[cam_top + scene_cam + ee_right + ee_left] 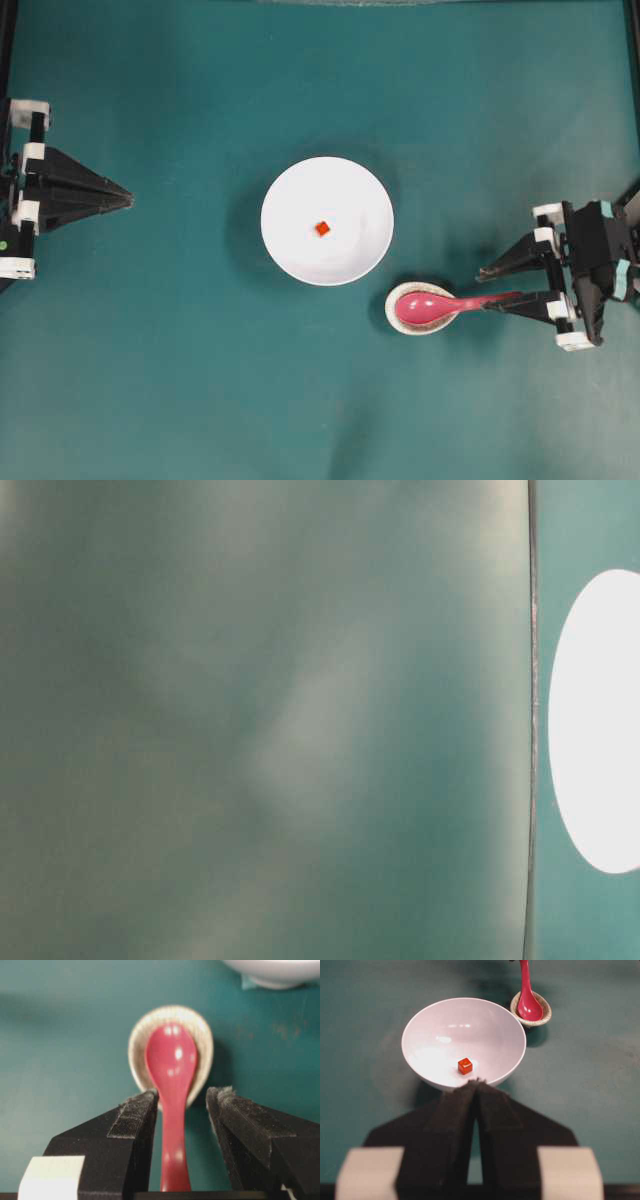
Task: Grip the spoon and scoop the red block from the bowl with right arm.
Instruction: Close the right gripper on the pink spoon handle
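The white bowl (280,190) stands mid-table with the tiny red block (322,228) lying inside it. The pink spoon (430,307) rests with its scoop in a small speckled cream dish (392,300), and its handle points right. My right gripper (485,290) is open, one finger on each side of the handle, with gaps on both sides in the right wrist view (185,1094). There the spoon (172,1060) lies nearer the left finger. My left gripper (128,200) is shut and empty at the far left. Its view shows its tip (477,1082), the bowl (435,1025) and the block (465,1065).
The table is covered in teal cloth. The dish (137,1045) sits just right of and below the bowl in the overhead view, almost touching it. The bowl's edge (275,970) shows at the top right of the right wrist view. The table-level view is blurred.
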Controlling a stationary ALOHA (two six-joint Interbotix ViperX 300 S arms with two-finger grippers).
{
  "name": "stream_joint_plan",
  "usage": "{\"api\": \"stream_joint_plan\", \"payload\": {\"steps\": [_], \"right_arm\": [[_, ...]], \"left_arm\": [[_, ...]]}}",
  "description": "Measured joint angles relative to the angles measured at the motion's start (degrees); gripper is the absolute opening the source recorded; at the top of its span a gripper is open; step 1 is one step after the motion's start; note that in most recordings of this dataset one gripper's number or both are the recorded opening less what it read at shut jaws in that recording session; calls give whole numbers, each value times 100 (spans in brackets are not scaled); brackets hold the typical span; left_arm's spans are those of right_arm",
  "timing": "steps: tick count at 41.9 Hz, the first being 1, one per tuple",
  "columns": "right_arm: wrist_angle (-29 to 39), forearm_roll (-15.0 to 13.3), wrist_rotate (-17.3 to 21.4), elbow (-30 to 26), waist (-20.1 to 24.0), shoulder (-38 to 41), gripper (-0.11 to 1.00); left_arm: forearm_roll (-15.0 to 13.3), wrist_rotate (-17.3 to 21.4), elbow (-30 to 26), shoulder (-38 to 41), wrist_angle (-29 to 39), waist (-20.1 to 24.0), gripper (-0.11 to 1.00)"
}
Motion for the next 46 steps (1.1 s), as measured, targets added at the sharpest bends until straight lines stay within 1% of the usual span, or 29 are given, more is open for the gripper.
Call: {"api": "stream_joint_plan", "payload": {"steps": [11, 24, 32, 46], "right_arm": [[-158, 9, -9, 114, 141, 193, 50], [-185, 0, -9, 53, 281, 606, 50], [-360, 0, -18, -53, 281, 932, 50], [-413, 9, -18, -97, 281, 1011, 50]], "left_arm": [[-9, 0, 0, 0, 132, 9, 1], [-9, 0, 0, -9, 149, 9, 1], [-9, -9, 0, 0, 149, 9, 1], [-9, 0, 0, 0, 237, 9, 1]]}}
